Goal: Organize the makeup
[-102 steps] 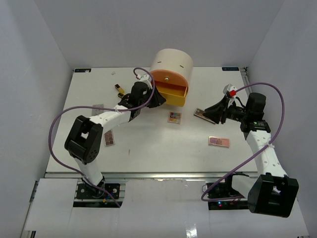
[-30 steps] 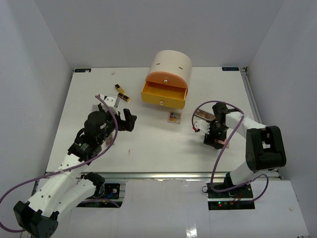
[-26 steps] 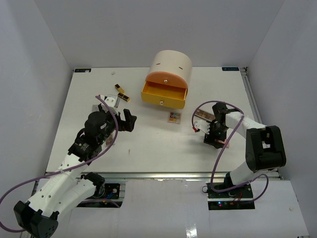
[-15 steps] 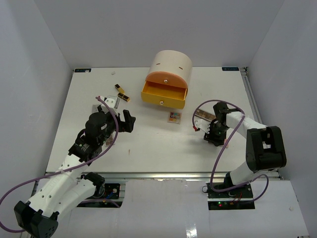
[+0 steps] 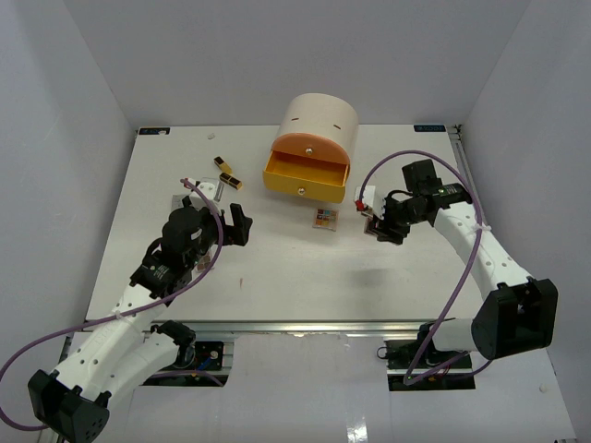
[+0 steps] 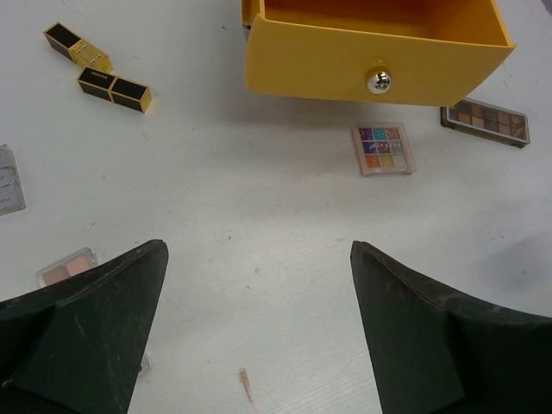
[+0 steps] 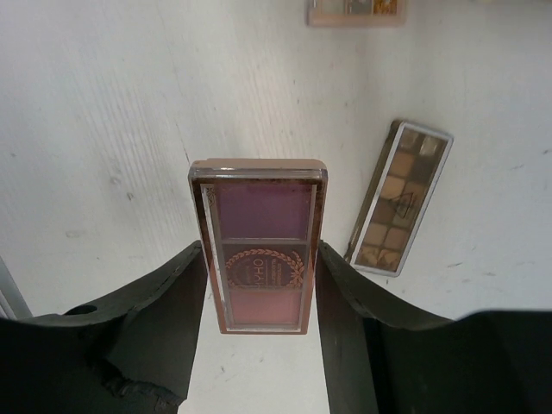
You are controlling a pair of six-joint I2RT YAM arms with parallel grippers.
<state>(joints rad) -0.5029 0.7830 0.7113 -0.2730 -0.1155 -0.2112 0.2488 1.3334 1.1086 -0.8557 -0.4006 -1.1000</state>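
Note:
In the right wrist view, a pink and purple eyeshadow palette (image 7: pixel 259 246) is pinched by its long sides between my right gripper's (image 7: pixel 259 252) fingers and held off the table. A brown eyeshadow palette (image 7: pixel 399 198) lies just beyond it on the table. From above, my right gripper (image 5: pixel 385 227) hovers right of a small multicoloured palette (image 5: pixel 325 218). My left gripper (image 6: pixel 257 250) is open and empty above bare table. Two black-and-gold lipstick tubes (image 6: pixel 78 47) (image 6: pixel 114 89) lie at the far left, and a small pink-pan palette (image 6: pixel 67 267) sits beside the left finger.
The cream cylindrical drawer unit (image 5: pixel 319 118) stands at the back centre, its yellow drawer (image 6: pixel 371 60) pulled open toward the arms. A clear flat item (image 6: pixel 9 177) lies at the left edge of the left wrist view. A small red smear (image 6: pixel 246 384) marks the table.
My right gripper has shut on the pink palette, lifted it off the table and carried it back toward the drawer unit. The left arm has moved away from the drawer unit.

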